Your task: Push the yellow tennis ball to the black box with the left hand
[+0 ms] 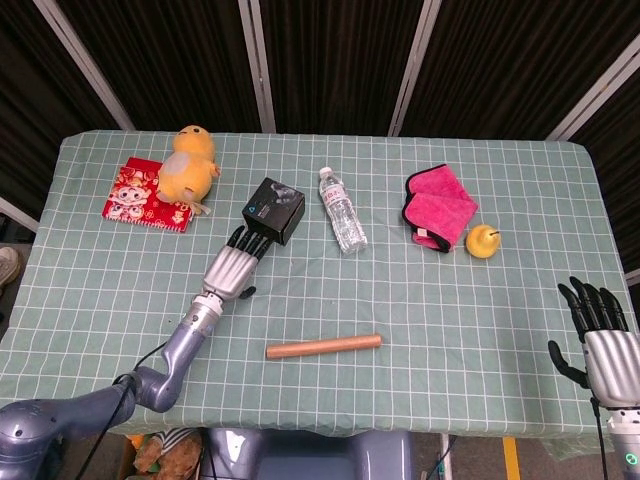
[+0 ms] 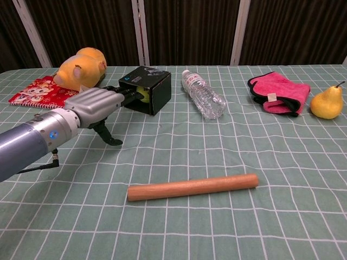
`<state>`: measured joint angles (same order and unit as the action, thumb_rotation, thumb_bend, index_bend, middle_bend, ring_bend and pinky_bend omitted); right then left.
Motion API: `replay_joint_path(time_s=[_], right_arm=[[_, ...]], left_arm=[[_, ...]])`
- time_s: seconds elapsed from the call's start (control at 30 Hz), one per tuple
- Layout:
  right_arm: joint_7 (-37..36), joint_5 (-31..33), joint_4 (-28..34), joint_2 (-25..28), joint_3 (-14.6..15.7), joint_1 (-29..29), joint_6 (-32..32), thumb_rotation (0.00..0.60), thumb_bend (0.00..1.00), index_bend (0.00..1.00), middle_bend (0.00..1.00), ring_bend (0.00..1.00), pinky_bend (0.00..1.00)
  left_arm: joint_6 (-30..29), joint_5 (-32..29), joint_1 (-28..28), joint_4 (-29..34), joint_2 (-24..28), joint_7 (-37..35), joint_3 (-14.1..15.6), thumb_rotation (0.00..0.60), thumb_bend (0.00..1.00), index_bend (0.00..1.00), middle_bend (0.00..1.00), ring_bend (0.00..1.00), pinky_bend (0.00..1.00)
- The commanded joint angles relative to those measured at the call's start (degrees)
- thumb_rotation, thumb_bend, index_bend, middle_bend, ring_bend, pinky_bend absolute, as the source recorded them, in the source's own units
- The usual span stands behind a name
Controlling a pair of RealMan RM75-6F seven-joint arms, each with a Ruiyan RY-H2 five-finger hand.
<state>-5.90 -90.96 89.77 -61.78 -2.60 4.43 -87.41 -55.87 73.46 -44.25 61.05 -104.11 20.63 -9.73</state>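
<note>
Yellow tennis ball [image 2: 144, 95] inside black box [image 2: 149, 88] opening, at left hand [image 2: 96, 104] fingertips; hand flat, fingers extended, holding nothing.

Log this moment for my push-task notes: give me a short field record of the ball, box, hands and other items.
ball: yellow tennis ball, mostly hidden, inside the box's open side
box: black box on the green checked tablecloth
left hand: left hand, fingers extended to the box opening, holding nothing
right hand: right hand, fingers spread, at the table's near right edge
others: wooden rod, clear plastic bottle, pink cloth, yellow pear, orange plush toy
</note>
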Motion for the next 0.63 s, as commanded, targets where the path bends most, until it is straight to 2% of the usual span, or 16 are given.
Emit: replay_joint_path(time_s=[0.03, 0.17, 0.27, 0.33, 0.47, 0.63], right_arm=[[0.8, -0.6, 0.3, -0.2, 0.3, 0.1, 0.1, 0.600, 0.44, 0.00, 0.00, 0.00, 0.00], [1.9, -1.1, 0.7, -0.6, 0.7, -0.2, -0.3, 0.600, 0.44, 0.00, 0.00, 0.00, 0.00], [2.5, -1.1, 0.8, -0.9, 0.9, -0.3, -0.4, 0.600, 0.44, 0.00, 0.00, 0.00, 0.00], [2.9, -1.1, 0.8, -1.2, 0.9, -0.3, -0.3, 0.600, 0.44, 0.00, 0.00, 0.00, 0.00], [4.1, -1.4, 1.0, -1.8, 1.1, -0.4, -0.4, 0.600, 0.44, 0.00, 0.00, 0.00, 0.00], [6.4, -1.8, 1.1, -2.7, 0.8, -0.2, -0.6, 0.600, 0.44, 0.00, 0.00, 0.00, 0.00]], left_arm=[[-9.5, 6.2, 7.6, 15.1, 10.2, 2.3, 7.3, 0.600, 0.13, 0.03, 0.04, 0.00, 0.00], [-22.0, 13.5, 15.9, 27.6, 20.5, 2.2, 14.5, 0.600, 0.10, 0.01, 0.04, 0.00, 0.00], [-31.0, 16.9, 22.8, 32.7, 26.9, 2.0, 19.7, 0.600, 0.08, 0.00, 0.03, 0.00, 0.00], [-36.5, 18.1, 27.1, 34.0, 29.7, 1.2, 22.2, 0.600, 0.07, 0.00, 0.03, 0.00, 0.00], [-46.0, 20.5, 34.1, 30.6, 31.5, -1.8, 24.3, 0.600, 0.07, 0.00, 0.04, 0.00, 0.00], [-54.5, 23.8, 39.1, 25.3, 30.1, -2.1, 23.4, 0.600, 0.07, 0.00, 0.05, 0.00, 0.00]])
